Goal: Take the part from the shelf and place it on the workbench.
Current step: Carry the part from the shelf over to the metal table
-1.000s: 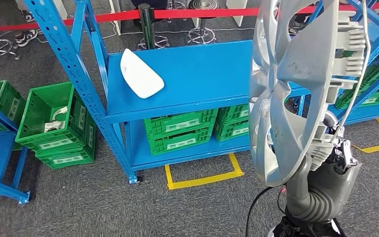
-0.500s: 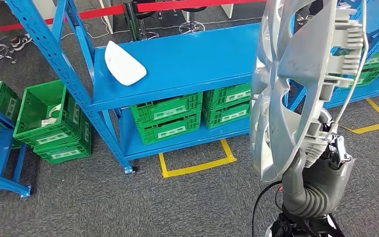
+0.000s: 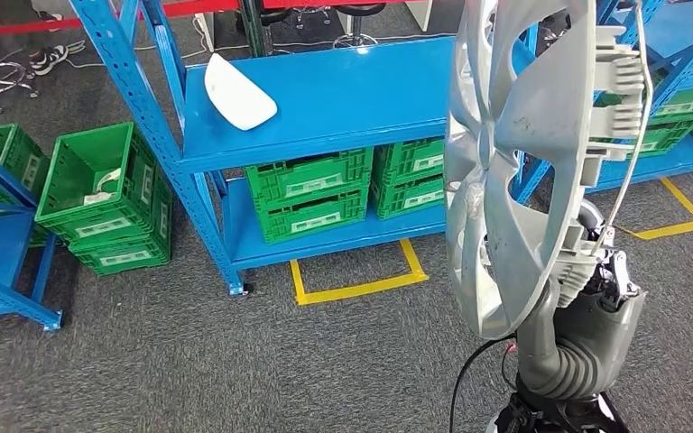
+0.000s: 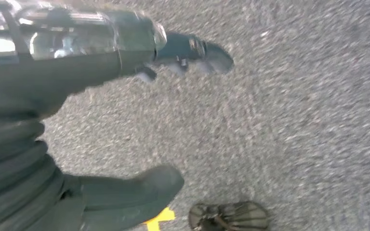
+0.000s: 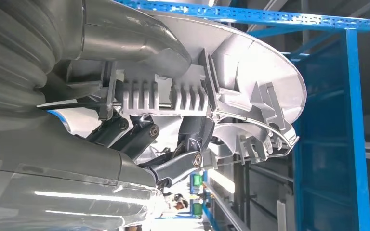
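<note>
The right hand (image 3: pixel 586 302) grips the lower rim of a silver wheel cover (image 3: pixel 523 162) and holds it upright in front of the robot, on the right side of the head view. In the right wrist view the thick grey thumb (image 5: pixel 139 45) presses on one face of the cover's rim, and the dark fingers (image 5: pixel 178 163) close on the other face, near the ribbed clips and the thin wire ring of the cover (image 5: pixel 241 96). The cover stands on its edge, in the air, with its clips turned to the right.

The left hand (image 4: pixel 125 125) hangs over the grey carpet (image 4: pixel 294 120); it holds nothing, and its thumb and fingers are apart.

Behind the cover stands a blue shelf (image 3: pixel 343 99). A white part (image 3: pixel 239 92) lies on its upper board, near the left post. Green crates (image 3: pixel 311 203) stand on the lower board, and other green crates (image 3: pixel 104 203) stand on the floor to the left. Yellow tape (image 3: pixel 356 287) marks the carpet in front of the shelf.
</note>
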Available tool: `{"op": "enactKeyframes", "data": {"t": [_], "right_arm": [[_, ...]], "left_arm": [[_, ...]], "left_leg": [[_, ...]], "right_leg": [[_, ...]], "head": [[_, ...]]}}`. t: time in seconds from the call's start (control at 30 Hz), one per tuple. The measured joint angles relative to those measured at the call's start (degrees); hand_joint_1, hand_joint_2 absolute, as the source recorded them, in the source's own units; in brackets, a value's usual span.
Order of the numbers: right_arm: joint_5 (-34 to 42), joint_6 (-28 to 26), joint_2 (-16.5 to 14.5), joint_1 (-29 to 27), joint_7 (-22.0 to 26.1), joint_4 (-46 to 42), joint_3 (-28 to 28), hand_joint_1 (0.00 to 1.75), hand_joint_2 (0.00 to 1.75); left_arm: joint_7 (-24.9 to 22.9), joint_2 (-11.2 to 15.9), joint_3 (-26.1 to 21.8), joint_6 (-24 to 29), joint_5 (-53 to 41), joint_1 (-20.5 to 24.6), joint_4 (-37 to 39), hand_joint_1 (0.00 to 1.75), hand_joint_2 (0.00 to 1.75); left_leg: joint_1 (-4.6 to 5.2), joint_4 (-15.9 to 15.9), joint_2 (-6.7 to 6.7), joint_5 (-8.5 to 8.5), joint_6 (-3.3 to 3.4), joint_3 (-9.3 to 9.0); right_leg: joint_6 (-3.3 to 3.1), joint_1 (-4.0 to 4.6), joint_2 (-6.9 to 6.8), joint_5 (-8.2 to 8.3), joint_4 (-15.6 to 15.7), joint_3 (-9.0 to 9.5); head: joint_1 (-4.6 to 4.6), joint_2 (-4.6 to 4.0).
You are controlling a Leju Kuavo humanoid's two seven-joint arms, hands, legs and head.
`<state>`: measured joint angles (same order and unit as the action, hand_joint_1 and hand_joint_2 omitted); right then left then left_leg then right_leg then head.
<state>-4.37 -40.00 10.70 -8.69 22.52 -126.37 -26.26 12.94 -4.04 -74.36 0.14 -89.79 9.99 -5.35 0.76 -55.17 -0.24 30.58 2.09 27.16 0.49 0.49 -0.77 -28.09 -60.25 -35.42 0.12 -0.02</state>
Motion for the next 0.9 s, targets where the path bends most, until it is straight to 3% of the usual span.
{"op": "enactKeyframes", "data": {"t": [0.07,0.1,0.17,0.2,0.23,0.3,0.37,0.4,0.43,0.5,0.53,0.57,0.6,0.63,0.7,0.77,0.83,0.9], "right_arm": [[0.78,-0.03,0.27,-0.89,0.44,0.02,0.67,1.75,1.75],[1.09,-0.04,0.41,-1.21,0.64,0.04,0.97,1.75,1.75],[1.25,-0.04,0.48,-1.29,0.70,0.04,1.11,1.75,1.75],[1.29,-0.04,0.50,-1.26,0.71,0.04,1.14,1.75,1.75],[1.32,-0.03,0.51,-1.25,0.73,0.03,1.17,1.75,1.75],[1.35,-0.03,0.51,-1.29,0.75,0.03,1.23,1.75,1.75],[1.25,-0.04,0.51,-1.38,0.77,0.03,1.29,1.75,1.75],[1.00,-0.04,0.51,-1.37,0.77,0.04,1.30,1.75,1.75],[0.53,-0.03,0.52,-1.32,0.75,0.04,1.30,1.75,1.75],[-1.12,-0.02,0.52,-1.29,0.39,0.11,1.28,1.75,1.75],[-2.05,-0.02,0.51,-1.30,0.08,0.20,1.27,1.75,1.75],[-2.81,-0.02,0.50,-1.31,-0.22,0.32,1.26,1.75,1.75],[-3.31,-0.03,0.50,-1.33,-0.40,0.46,1.26,1.75,1.75],[-3.58,-0.03,0.49,-1.35,-0.51,0.62,1.26,1.75,1.75],[-3.77,-0.04,0.47,-1.39,-0.52,0.87,1.26,1.75,1.75],[-3.85,-0.04,0.45,-1.42,-0.51,1.09,1.26,1.75,1.75],[-3.85,-0.04,0.45,-1.42,-0.51,1.32,1.26,1.75,1.75],[-3.78,-0.04,0.44,-1.44,-0.49,1.49,1.29,1.75,1.75]], "left_arm": [[-0.08,-0.39,0.00,0.17,-0.05,-0.05,0.05,0.00,1.75],[-0.09,-0.48,0.00,0.21,-0.06,-0.04,0.03,0.00,1.75],[-0.09,-0.50,0.00,0.21,-0.06,-0.03,0.03,0.00,1.75],[-0.09,-0.43,0.01,0.23,-0.06,-0.01,0.02,0.00,1.75],[-0.08,-0.40,0.01,0.25,-0.07,0.00,0.01,0.00,1.75],[-0.06,-0.37,0.02,0.28,-0.08,0.00,0.01,0.00,1.75],[-0.07,-0.40,0.02,0.28,-0.08,-0.09,0.01,0.00,1.75],[-0.09,-0.40,0.02,0.26,-0.08,-0.14,0.01,0.00,1.75],[-0.12,-0.41,0.02,0.23,-0.09,-0.17,0.02,0.00,1.75],[-0.35,-0.44,0.02,0.19,-0.12,-0.16,0.06,0.00,1.75],[-0.55,-0.43,0.02,0.18,-0.13,-0.16,0.08,0.00,1.75],[-0.74,-0.40,0.01,0.17,-0.13,-0.18,0.08,0.00,1.75],[-0.89,-0.36,0.01,0.15,-0.13,-0.20,0.08,0.00,1.75],[-0.99,-0.31,0.00,0.14,-0.13,-0.21,0.07,0.00,1.75],[-1.10,-0.13,0.00,0.11,-0.13,-0.16,0.06,0.00,1.75],[-1.19,0.08,0.01,0.09,-0.15,-0.03,0.06,0.00,1.75],[-1.35,0.19,0.02,0.08,-0.16,-0.02,0.07,0.00,1.75],[-1.49,0.19,0.01,0.08,-0.16,-0.05,0.06,0.00,1.75]], "left_leg": [[-0.64,1.01,0.07,-2.45,0.06,2.66],[-0.95,0.69,0.15,-3.63,-0.12,4.33],[-1.45,-0.25,0.27,-4.38,-0.85,6.08],[-1.56,-0.90,0.31,-4.64,-1.23,6.88],[-1.55,-1.44,0.35,-4.91,-1.66,7.52],[-1.43,-2.01,0.49,-5.54,-2.54,8.46],[-1.64,-2.18,0.69,-5.82,-3.36,9.10],[-1.79,-2.98,0.74,-4.87,-3.64,9.57],[-1.87,-4.90,0.73,-2.92,-3.80,10.37],[-1.89,-11.92,0.53,2.46,-3.90,12.71],[-1.83,-15.66,0.42,4.29,-3.87,13.72],[-1.75,-18.08,0.35,4.91,-3.74,14.05],[-1.59,-18.47,0.35,4.43,-3.45,13.37],[-1.36,-16.59,0.54,3.17,-2.99,11.53],[-0.50,-8.32,2.24,0.79,-1.46,5.67],[0.37,-1.88,4.22,0.19,-0.23,1.68],[0.71,-0.38,4.06,0.13,0.20,1.29],[0.35,0.35,2.79,-0.75,0.42,1.49]], "right_leg": [[1.78,-0.92,0.36,-5.09,-8.73,-1.84],[2.63,-1.51,0.50,-6.91,-12.17,-1.71],[3.53,-2.29,0.50,-3.48,-6.52,3.08],[4.00,-2.63,0.65,-2.68,-2.03,6.12],[4.00,-2.85,0.87,-2.80,1.83,8.57],[3.16,-2.79,1.31,-3.97,5.53,10.27],[1.63,-2.60,1.24,-3.89,5.60,9.35],[0.94,-2.53,1.09,-3.50,5.53,8.94],[0.29,-2.41,0.86,-3.04,5.57,8.51],[-0.57,-1.94,0.27,-2.20,5.52,7.59],[-0.81,-1.60,-0.10,-1.83,5.45,7.07],[-0.96,-1.26,-0.51,-1.53,5.36,6.60],[-1.06,-0.91,-0.93,-1.29,5.27,6.20],[-1.13,-0.59,-1.38,-1.14,5.19,5.94],[-1.14,0.01,-2.36,-0.96,5.07,5.77],[-0.86,0.31,-3.48,-0.75,4.98,5.75],[-0.46,0.25,-4.69,-0.52,4.94,5.73],[-0.01,0.08,-4.29,-1.42,4.15,5.37]], "head": [[0.04,0.00],[0.12,0.00],[0.17,0.00],[0.41,0.00],[0.65,0.00],[0.92,0.00],[0.62,0.00],[0.40,0.00],[0.15,0.00],[-0.32,0.00],[-0.42,0.00],[-0.46,0.00],[-0.46,0.00],[-0.47,0.00],[-0.44,0.00],[-0.36,0.00],[-0.36,0.00],[-0.38,0.00]]}}
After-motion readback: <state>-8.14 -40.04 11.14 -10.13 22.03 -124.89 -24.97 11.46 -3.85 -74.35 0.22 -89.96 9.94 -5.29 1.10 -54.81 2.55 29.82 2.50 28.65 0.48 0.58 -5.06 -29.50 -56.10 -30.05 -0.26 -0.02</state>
